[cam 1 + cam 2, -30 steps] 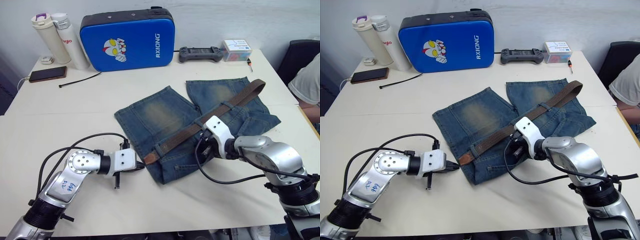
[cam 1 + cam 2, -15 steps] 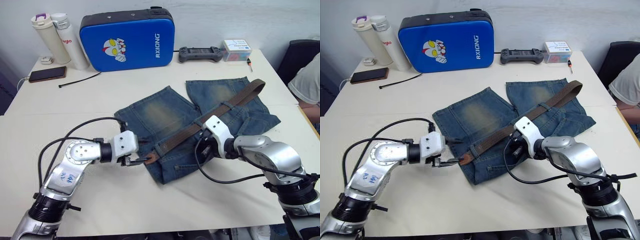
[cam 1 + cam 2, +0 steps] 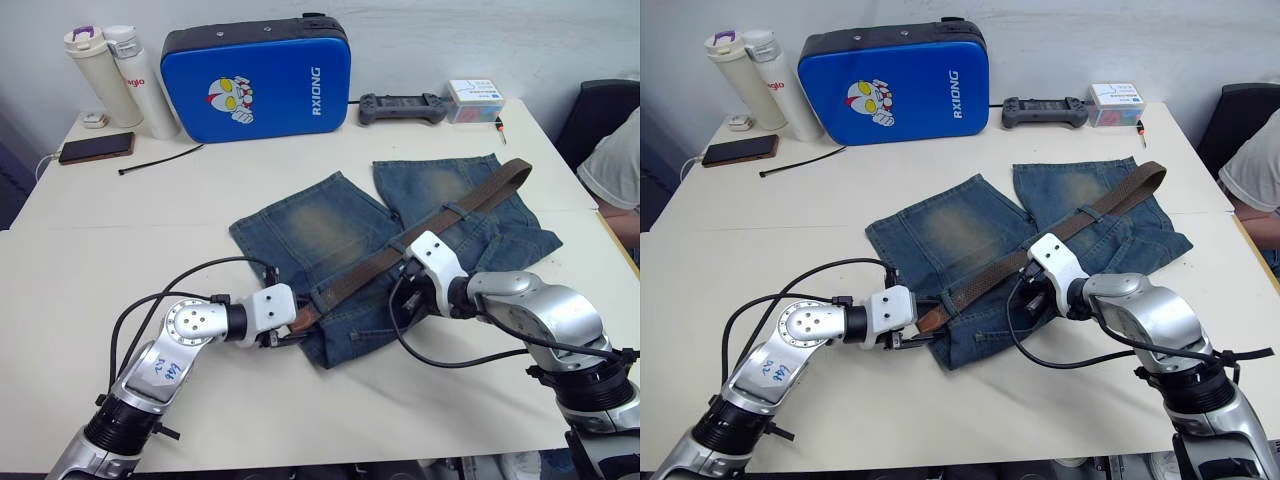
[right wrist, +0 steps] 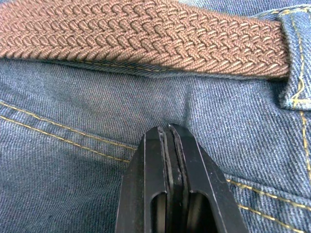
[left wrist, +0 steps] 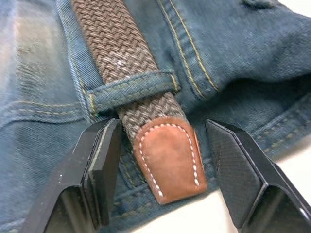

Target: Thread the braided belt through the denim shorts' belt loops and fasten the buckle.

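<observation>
Left gripper (image 5: pixel 163 145) has its fingers spread, one either side of the braided belt (image 3: pixel 420 238) at its tan leather tip (image 5: pixel 169 155), not pinching it. That tip sits at the near-left corner of the denim shorts (image 3: pixel 330 225), just past a belt loop (image 5: pixel 131 90) with the strap running under it. Right gripper (image 4: pixel 171 133) has its fingers pressed together, with a fold of denim at the tips just below the belt; can't confirm they're actually pinching it. Shorts lie flat mid-table (image 3: pixel 150 200), waistband toward the robot. Belt runs along the waistband, through loops, and its far end trails over the right leg of the shorts toward the table's right edge. Further back: black cable tie (image 3: pixel 158 160), phone (image 3: pixel 95 149), two bottles (image 3: pixel 118 80), blue case (image 3: pixel 255 78), black controller (image 3: pixel 401 107) and a small box (image 3: pixel 474 100).
</observation>
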`<state>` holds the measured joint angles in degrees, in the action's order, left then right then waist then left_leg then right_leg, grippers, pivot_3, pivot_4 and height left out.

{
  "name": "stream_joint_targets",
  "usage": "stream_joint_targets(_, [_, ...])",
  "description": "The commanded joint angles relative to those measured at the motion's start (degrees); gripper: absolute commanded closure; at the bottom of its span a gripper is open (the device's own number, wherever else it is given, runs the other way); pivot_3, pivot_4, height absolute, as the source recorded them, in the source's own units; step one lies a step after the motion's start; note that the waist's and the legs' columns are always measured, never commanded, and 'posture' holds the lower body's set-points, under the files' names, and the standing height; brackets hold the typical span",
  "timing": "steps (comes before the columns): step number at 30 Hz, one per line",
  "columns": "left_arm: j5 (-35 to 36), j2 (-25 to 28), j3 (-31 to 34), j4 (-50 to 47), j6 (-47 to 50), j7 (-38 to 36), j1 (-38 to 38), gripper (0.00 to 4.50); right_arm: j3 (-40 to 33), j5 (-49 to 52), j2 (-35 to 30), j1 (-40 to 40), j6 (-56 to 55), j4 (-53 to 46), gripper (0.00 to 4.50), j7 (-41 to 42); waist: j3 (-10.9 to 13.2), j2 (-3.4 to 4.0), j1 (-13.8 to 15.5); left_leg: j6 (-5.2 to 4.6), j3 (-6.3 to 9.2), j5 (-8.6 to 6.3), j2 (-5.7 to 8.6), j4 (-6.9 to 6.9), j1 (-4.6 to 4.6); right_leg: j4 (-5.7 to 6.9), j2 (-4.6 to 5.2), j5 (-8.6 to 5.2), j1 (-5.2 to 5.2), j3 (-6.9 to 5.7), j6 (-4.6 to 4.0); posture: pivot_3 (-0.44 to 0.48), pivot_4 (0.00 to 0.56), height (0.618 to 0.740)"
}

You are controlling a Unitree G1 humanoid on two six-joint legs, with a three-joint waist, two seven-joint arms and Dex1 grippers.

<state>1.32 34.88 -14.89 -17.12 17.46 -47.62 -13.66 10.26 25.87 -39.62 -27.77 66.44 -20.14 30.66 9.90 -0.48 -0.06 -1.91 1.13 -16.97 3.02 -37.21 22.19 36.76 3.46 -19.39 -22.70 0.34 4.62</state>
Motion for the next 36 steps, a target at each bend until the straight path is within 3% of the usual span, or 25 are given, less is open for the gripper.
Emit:
stream_joint_targets(1, [0.5, 0.3, 0.7, -3.3, 0.8, 0.3, 1.2, 1.45, -1.4, -0.8, -0.1, 0.7, 0.5, -0.5, 4.5, -0.6, 0.0, 0.0, 0.0, 0.0, 0.0, 0.0, 0.0, 0.01, 0.0, 0.0, 0.0, 0.0, 0.0, 0.01, 0.0, 0.0, 0.15, 0.74])
stream_joint_targets(7, [-1.5, 0.5, -1.1, -0.9, 0.7, 0.4, 2.0, 1.45, -1.1, -0.9, 0.1, 0.0, 0.3, -0.1, 4.5, -0.6, 0.0, 0.0, 0.0, 0.0, 0.0, 0.0, 0.0, 0.01, 0.0, -0.01, 0.0, 0.0, 0.0, 0.0, 0.0, 0.0, 0.15, 0.74])
stream_joint_targets(9, [-2.5, 0.5, -1.9, 0.6, 0.9, 0.5, 1.9, 1.84, -1.1, -1.0, 0.1, -0.2, 0.4, -0.1, 4.5, -0.6, 0.0, 0.0, 0.0, -0.01, 0.0, 0.0, 0.0, 0.01, 0.0, -0.01, 0.0, 0.0, 0.0, 0.0, 0.0, 0.0, 0.15, 0.74])
stream_joint_targets(15, [-3.3, 0.4, -2.8, 2.9, 1.0, 0.4, 0.7, 4.23, -1.3, -1.1, -0.2, -0.1, 0.5, -0.3, 4.5, -0.6, 0.0, 0.0, 0.0, -0.08, 0.0, -0.05, 0.0, 0.0, -0.02, 0.0, 0.0, 0.0, 0.02, 0.0, 0.0, 0.0, 0.15, 0.74])
stream_joint_targets(16, [-3.2, 0.2, -2.6, 3.3, 0.8, 0.4, 0.3, 4.43, -1.3, -1.1, -0.1, -0.1, 0.5, -0.4, 4.5, -0.7, 0.0, 0.0, 0.0, -0.08, 0.01, -0.05, 0.0, 0.0, -0.02, 0.0, 0.0, 0.0, 0.02, 0.0, 0.0, 0.0, 0.15, 0.74])
stream_joint_targets(22, [-0.2, 1.2, 1.2, 1.3, 0.9, -0.5, 0.1, 4.43, -1.3, -1.0, 0.1, 0.1, 0.7, -0.7, 4.5, -0.9, 0.0, 0.0, 0.0, -0.08, 0.01, -0.05, 0.0, -0.01, -0.02, 0.03, 0.0, 0.0, 0.02, 0.0, 0.0, 0.0, 0.15, 0.74])
stream_joint_targets(28, [2.1, 7.0, 6.9, -3.7, 1.8, -2.7, 1.4, 4.43, 0.3, -1.7, 0.6, -0.8, -0.8, 1.3, 4.5, -0.3, 0.0, 0.01, -0.2, -0.07, 0.01, -0.04, 0.0, 0.05, -0.01, 0.02, -0.01, 0.0, -0.03, 0.01, -0.01, 0.0, 0.15, 0.74])
stream_joint_targets(33, [2.5, 13.0, 11.2, -9.2, 1.9, -4.2, 7.4, 4.43, 1.9, -2.5, 1.2, -2.2, -2.4, 4.7, 4.5, 1.0, 0.0, 0.01, -0.4, -0.07, 0.01, -0.05, 0.0, 0.07, -0.02, 0.0, 0.0, 0.0, -0.03, 0.02, -0.01, 0.0, 0.15, 0.74])
stream_joint_targets(36, [1.2, 18.2, 16.9, -11.3, 0.7, -5.2, 15.0, 4.43, 3.6, -3.6, 1.5, -4.0, -4.5, 8.2, 4.5, 2.8, 0.0, -0.01, -1.0, -0.12, 0.01, -0.08, -0.01, 0.1, -0.04, 0.0, 0.0, -0.01, -0.02, 0.02, -0.04, 0.0, 0.15, 0.74])
